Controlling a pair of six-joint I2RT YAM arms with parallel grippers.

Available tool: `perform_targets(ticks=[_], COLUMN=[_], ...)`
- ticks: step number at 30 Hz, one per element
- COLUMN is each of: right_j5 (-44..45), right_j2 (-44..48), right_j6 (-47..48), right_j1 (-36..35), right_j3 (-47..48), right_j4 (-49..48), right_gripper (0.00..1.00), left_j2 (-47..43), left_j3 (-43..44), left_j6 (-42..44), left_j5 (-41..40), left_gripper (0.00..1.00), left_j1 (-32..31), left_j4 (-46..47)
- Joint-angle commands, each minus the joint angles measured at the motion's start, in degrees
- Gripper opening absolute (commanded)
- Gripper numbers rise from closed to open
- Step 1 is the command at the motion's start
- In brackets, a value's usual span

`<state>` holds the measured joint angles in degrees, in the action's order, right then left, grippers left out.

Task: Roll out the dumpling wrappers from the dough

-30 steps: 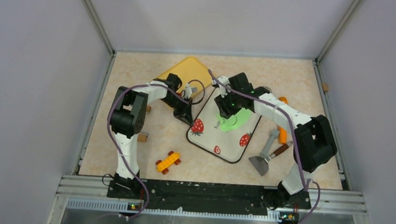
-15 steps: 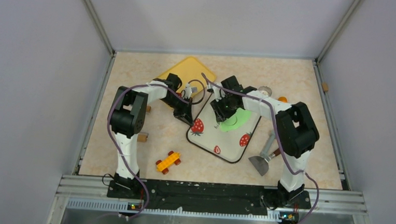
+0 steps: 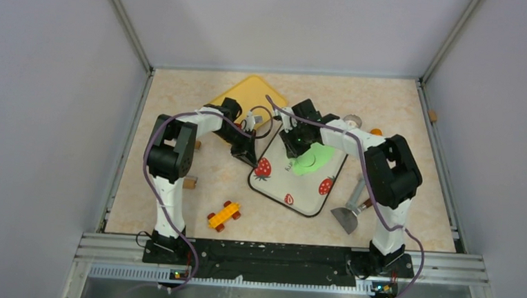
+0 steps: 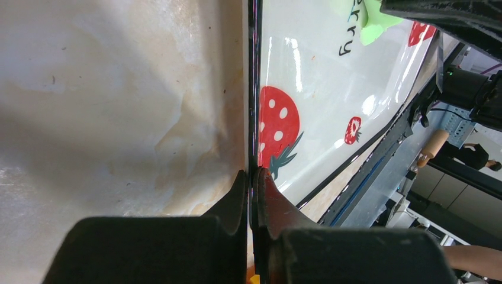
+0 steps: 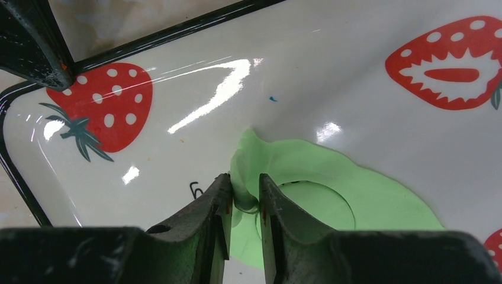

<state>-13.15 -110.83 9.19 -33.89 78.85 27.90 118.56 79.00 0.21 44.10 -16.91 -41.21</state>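
The glossy white tray with red strawberry prints (image 4: 319, 106) carries a few black script letters (image 4: 349, 44), partly covered by the flattened bright green dough (image 4: 373, 23). They read "erry". No other text, number or brand can be read.

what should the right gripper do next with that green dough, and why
Probably raise the right gripper slowly to peel the dough edge off the tray. Its fingers pinch the sheet's rim just beside the round-cut dumpling wrapper, and the left gripper clamps the tray's rim, so the tray should stay put.
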Motion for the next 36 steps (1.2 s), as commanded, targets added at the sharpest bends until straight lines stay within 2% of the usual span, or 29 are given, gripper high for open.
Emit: perform_targets(ticks=[1,9,13,25,36], right_j5=[-1.5,1.9,6.3,11.0,11.7], right_j2=[-1.0,1.5,4.7,18.4,25.2], right_j6=[-0.6,-0.2,-0.3,1.6,3.6], right_j1=[-1.1,-1.4,-0.9,2.7,17.2], right_j3=[2.1,2.8,2.1,-5.4,-9.7], right_j4=[-1.0,0.3,0.8,2.9,4.3], right_gripper=[0.24,0.04,0.03,0.02,0.01], left_j2=[1.5,1.3,1.5,2.9,3.9], left_j3=[1.0,0.7,0.8,1.7,3.2], left_j6=[1.7,2.1,2.0,2.4,2.9], left_j5=[-3.3,-3.8,-3.8,-3.8,-4.2], left_gripper=[0.00,0.00,0.00,0.00,0.00], left_j1=[0.3,0.3,0.3,0.5,0.6], left_j4=[0.3,0.3,0.2,-0.4,-1.5])
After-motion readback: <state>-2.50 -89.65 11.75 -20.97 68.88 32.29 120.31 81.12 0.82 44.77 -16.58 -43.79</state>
